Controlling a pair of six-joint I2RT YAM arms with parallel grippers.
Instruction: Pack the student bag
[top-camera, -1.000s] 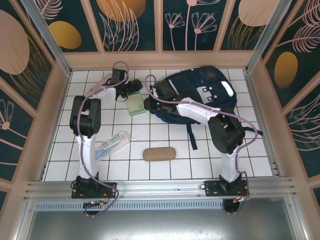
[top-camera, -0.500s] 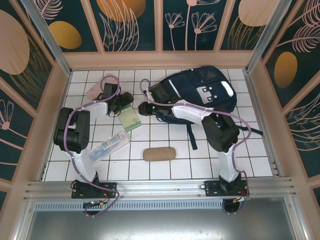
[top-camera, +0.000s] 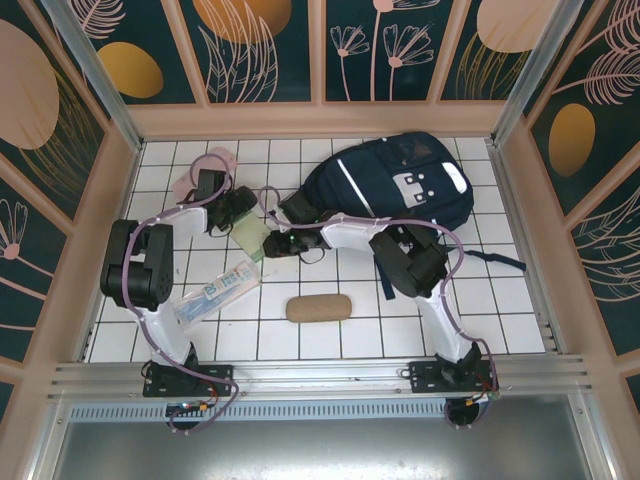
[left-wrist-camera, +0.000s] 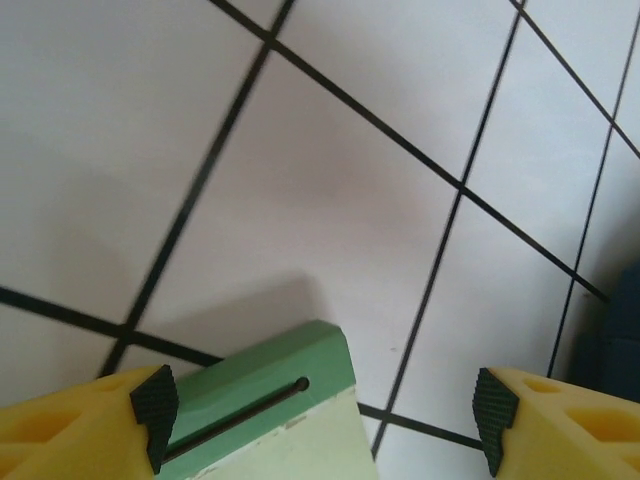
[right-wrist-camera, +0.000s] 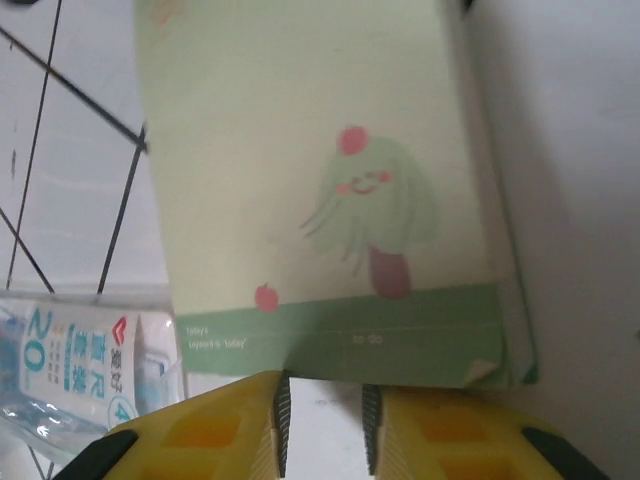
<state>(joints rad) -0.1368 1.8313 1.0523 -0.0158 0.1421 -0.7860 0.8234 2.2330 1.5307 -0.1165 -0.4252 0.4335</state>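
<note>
Navy-blue fabric student bag (top-camera: 385, 175), with thin white stripes and grey patches, lies flat at the far right of the white tiled table (top-camera: 500, 310). Every place below is given from the bag.

The right gripper (right-wrist-camera: 322, 415) works just off the bag's left, nearer corner. Its yellow fingers are drawn to a narrow slit. The bottom edge of a pale green paper notepad (right-wrist-camera: 310, 200), with a smiling cartoon figure on its cover, sits right at the fingertips. Whether they pinch that edge or only stand against it, I cannot tell.

The left gripper (left-wrist-camera: 322, 410) hangs over the side of the notepad away from the bag. Its jaws are spread wide and empty, with one black pad (left-wrist-camera: 155, 400) above the notepad's darker green corner.

Farther from the bag, toward the arm bases, lie a clear plastic packet with blue print (top-camera: 218, 288) and a tan oval pouch (top-camera: 318, 308). Both are apart from the bag and from each other.

The step in hand looks like lifting the notepad so it can go into the bag. A thin pad flat on tile gives little to bite. The right fingers should straddle the edge squarely, one under and one over, before closing. The open left gripper could press the far corner to stop the pad sliding away. The bag's mouth is not plain from above, so the route in needs checking before any carry.
</note>
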